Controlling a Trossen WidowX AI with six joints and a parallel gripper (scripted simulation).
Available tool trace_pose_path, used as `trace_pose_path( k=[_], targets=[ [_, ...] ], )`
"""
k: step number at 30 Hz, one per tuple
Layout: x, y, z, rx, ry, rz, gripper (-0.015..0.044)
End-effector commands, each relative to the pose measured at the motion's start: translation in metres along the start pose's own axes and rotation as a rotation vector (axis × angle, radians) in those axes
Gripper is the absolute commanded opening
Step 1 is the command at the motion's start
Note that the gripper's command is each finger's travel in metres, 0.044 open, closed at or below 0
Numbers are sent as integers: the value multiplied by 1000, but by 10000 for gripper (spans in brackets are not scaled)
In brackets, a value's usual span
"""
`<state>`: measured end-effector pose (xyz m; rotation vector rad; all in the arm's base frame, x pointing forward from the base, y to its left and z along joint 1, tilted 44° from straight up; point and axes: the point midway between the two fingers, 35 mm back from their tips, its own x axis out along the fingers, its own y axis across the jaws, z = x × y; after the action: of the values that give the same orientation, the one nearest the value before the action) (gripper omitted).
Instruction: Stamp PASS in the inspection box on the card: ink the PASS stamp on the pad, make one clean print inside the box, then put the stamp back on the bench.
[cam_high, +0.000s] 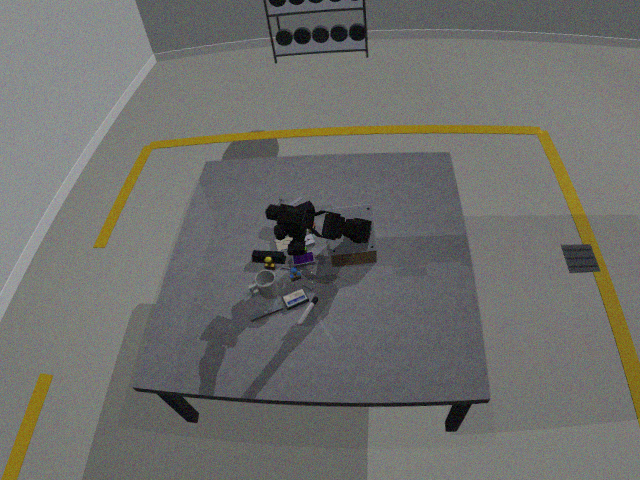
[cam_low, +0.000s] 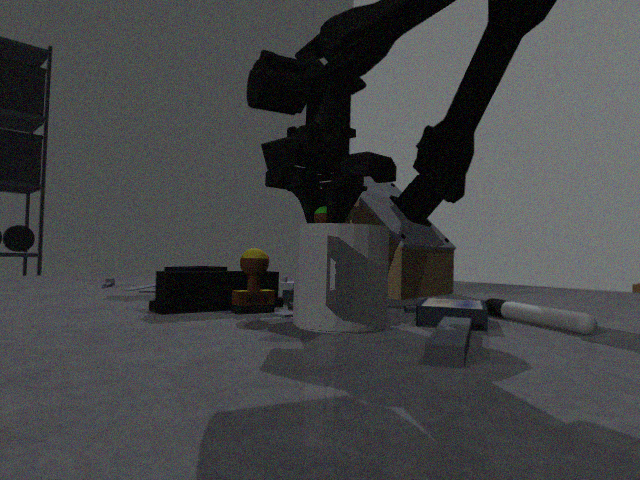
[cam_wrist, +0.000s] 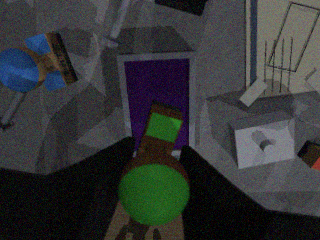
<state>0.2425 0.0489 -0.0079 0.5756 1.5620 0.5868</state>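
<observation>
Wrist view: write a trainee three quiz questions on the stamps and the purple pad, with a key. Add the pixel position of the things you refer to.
1. Which color is the knob of the held stamp (cam_high: 305, 249) (cam_low: 320, 213) (cam_wrist: 154, 194)?
A. Red
B. Green
C. Yellow
2. True or false: the blue stamp is between the fingers (cam_low: 343, 206).
3. Fill in: the pad (cam_high: 303, 258) (cam_wrist: 157, 82) has a ____ surface inside a pale gray rim.

Key: 1 B; 2 false; 3 purple
</observation>
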Motion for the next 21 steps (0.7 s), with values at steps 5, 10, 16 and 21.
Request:
trace_pose_path(
  k=[5,10,16,21],
  targets=[
    [-15,0,1,-7,-3,-4,0],
    [-16,-7,9,-17,-4,-5,0],
    [-18,-26,28,-41,-6,-7,0],
    [-19,-44,42,-61,-7,-9,0]
  ],
)
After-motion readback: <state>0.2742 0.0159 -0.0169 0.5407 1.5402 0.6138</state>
